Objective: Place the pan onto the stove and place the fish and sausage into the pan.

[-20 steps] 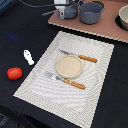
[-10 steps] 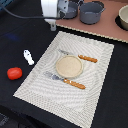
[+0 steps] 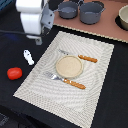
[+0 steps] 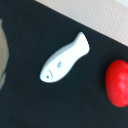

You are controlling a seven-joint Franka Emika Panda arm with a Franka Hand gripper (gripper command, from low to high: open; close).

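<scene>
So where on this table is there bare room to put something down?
Bare dark cloth lies between the white fish, the glossy red sausage and the striped placemat. The placemat's near half is free. It is crowded around its tan plate and cutlery, and the pots on the stove.

Readable text: none in either view.
Fish (image 4: 64, 59): only a painted eye, mouth line and small gill marks; no letters or numbers.
Sausage (image 4: 119, 83): plain glossy red, unmarked.
Pan (image 3: 68, 9): no brand or label legible.
Stove (image 3: 107, 27): no printed signs visible.
Placemat (image 3: 95, 75): woven stripes only, no wording.
Gripper (image 3: 35, 39): white housing above it, no marking readable.
</scene>
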